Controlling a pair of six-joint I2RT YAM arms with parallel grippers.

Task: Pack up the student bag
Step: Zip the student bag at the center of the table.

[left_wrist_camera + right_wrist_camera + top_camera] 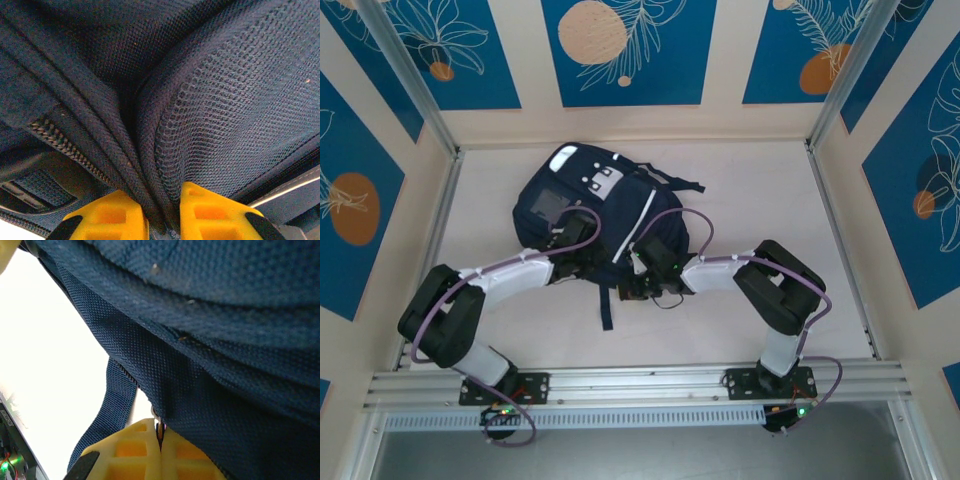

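A fold of the bag [225,100] was pinched between the left fingers [207,215]; the right fingers [187,457] were pressed together at its edge.

A pale, whitish bench [760,190] sits inside a three-sided enclosure. The cream back wall [720,60] carries blue panels [670,70] with white leaf line drawings and a peach disc [592,32]. The left wall [420,200] and right wall [860,230] bear similar blue panels with orange circles. Slanted aluminium posts [405,75] mark the back corners, and an aluminium rail [640,380] runs along the near edge. The light is bright and even.
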